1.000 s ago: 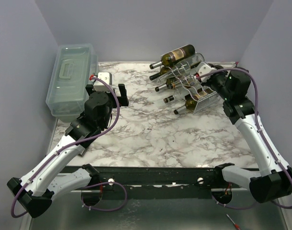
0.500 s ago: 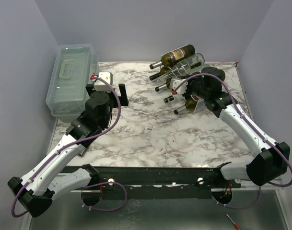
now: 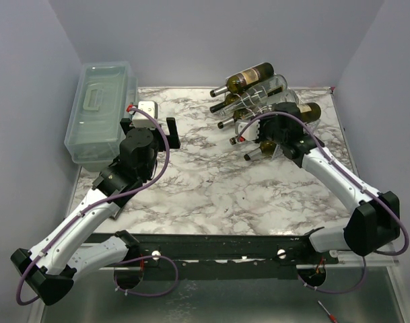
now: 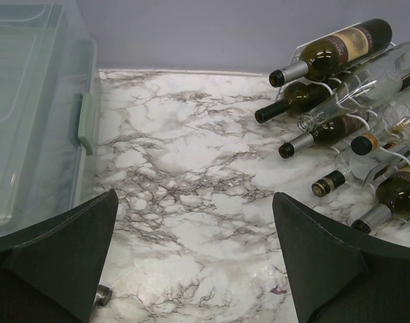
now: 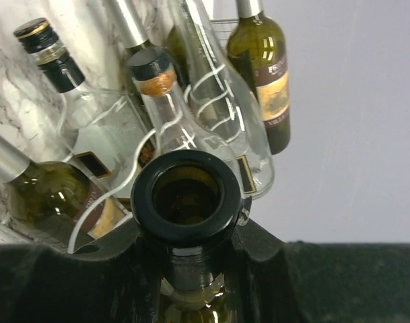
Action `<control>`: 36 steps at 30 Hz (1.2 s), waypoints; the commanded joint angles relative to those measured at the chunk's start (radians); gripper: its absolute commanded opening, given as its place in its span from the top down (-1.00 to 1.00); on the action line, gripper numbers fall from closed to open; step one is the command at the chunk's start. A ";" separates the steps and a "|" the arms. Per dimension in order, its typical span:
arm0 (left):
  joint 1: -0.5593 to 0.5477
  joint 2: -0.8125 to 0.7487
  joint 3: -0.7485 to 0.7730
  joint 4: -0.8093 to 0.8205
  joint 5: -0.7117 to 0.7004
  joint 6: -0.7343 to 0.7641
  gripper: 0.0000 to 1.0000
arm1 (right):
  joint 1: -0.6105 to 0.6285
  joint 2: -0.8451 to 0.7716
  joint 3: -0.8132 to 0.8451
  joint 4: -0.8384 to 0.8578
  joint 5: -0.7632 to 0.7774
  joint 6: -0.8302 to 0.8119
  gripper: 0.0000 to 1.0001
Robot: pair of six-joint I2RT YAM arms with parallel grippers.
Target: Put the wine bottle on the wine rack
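The right gripper (image 3: 266, 129) is clamped on the neck of a dark green glass wine bottle (image 3: 307, 112) at the right-hand end of the white thin-wire wine rack (image 3: 257, 106), at the far right of the white, grey-veined marble-patterned table (image 3: 218, 188). From above, the wine bottle lies aslant with its body toward the far right and its neck toward the near left, parallel to the bottles already in the channels. Whether it rests on the wire cannot be told.

The right wrist view shows the black-rimmed open mouth of the wine bottle (image 5: 184, 234) pinched between the two black fingers of the right gripper (image 5: 188, 252), the jaws nearly closed on the neck. Just beyond it lie a clear glass bottle with a cork-coloured stopper (image 5: 184, 128) and a green bottle with a tan label (image 5: 265, 74), cradled in the rack's wire loops (image 5: 206, 91).

The left gripper (image 3: 149, 131) hovers over the table's left side with its fingers spread wide and nothing between them, beside the translucent lidded plastic bin (image 3: 100, 111) and well apart from the rack.
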 commanded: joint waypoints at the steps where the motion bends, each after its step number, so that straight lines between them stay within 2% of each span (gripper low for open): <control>1: 0.004 -0.015 0.008 0.014 -0.022 0.008 -0.97 | 0.003 0.014 -0.016 0.129 0.059 -0.076 0.99; 22: 0.004 -0.019 0.007 0.016 -0.027 0.010 -0.97 | 0.002 0.122 -0.156 0.372 0.136 -0.161 0.96; 24: 0.004 -0.022 0.008 0.015 -0.028 0.010 -0.97 | 0.003 0.119 -0.170 0.383 0.127 -0.160 0.85; 28: 0.004 -0.028 0.006 0.015 -0.030 0.012 -0.97 | 0.002 0.115 -0.210 0.398 0.103 -0.152 0.52; 31: 0.004 -0.029 0.008 0.016 -0.030 0.010 -0.97 | 0.003 0.109 -0.244 0.412 0.071 -0.136 0.06; 32: 0.004 -0.031 0.008 0.016 -0.028 0.010 -0.97 | 0.003 0.112 -0.254 0.421 0.070 -0.136 -0.01; 36: 0.003 -0.030 0.006 0.016 -0.027 0.010 -0.97 | 0.003 0.123 -0.237 0.381 0.034 -0.116 -0.05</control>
